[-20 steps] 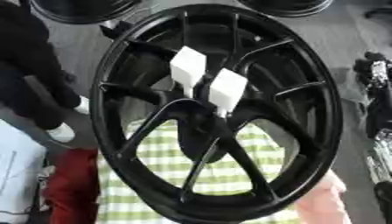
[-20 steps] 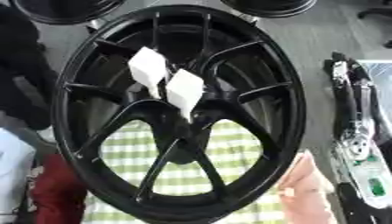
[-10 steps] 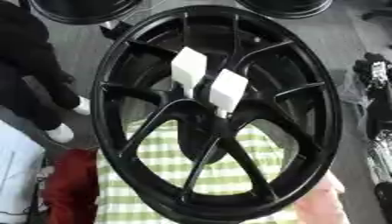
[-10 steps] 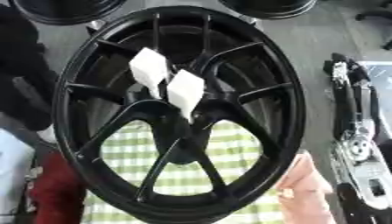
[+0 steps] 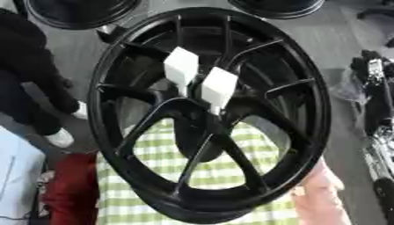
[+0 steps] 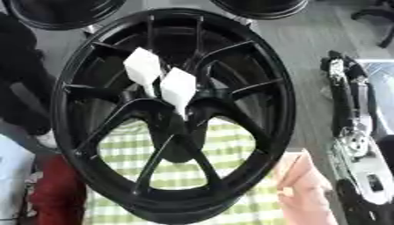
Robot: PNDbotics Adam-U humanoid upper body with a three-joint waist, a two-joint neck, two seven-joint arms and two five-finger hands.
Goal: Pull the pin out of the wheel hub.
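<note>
Nothing's moved really: both white-tagged pins still sit in the wheel hub, right arm off beside it, hand state can't tell.

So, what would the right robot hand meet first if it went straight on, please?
Probably nothing: the right robot hand points away beside the wheel, over grey floor; depth is unclear.
</note>
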